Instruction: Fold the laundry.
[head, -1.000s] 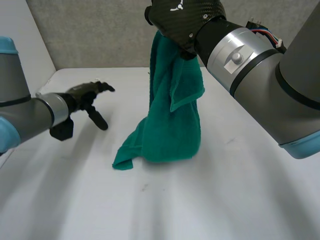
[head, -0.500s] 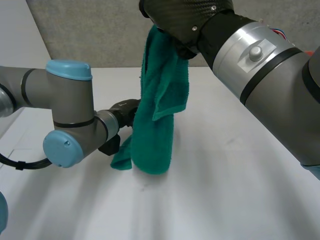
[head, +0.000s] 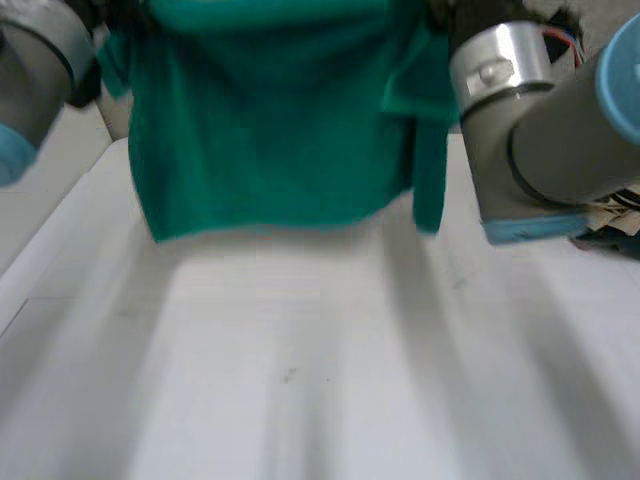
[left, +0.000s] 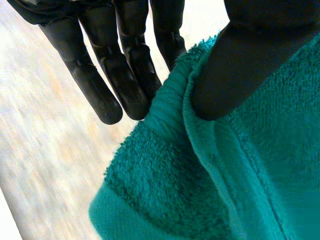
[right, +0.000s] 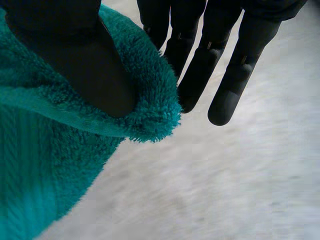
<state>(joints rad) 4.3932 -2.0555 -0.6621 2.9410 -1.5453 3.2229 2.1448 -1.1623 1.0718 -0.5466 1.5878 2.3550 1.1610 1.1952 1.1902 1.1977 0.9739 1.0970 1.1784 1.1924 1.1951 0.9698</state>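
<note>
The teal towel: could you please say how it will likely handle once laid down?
Probably floppy: the teal towel hangs limp above the table, one fold drooping lower. Its fluffy pile suggests grip, so the left hand and right hand, each pinching an edge, seem unlikely to slip.

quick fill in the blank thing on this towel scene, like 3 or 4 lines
1. The left hand and right hand hold the towel spread out ___ them.
2. Each pinches it between fingers and ___.
3. Its lower edge hangs ___ the table.
4. The table is ___ in colour.
Missing words: between; thumb; above; white.
</note>
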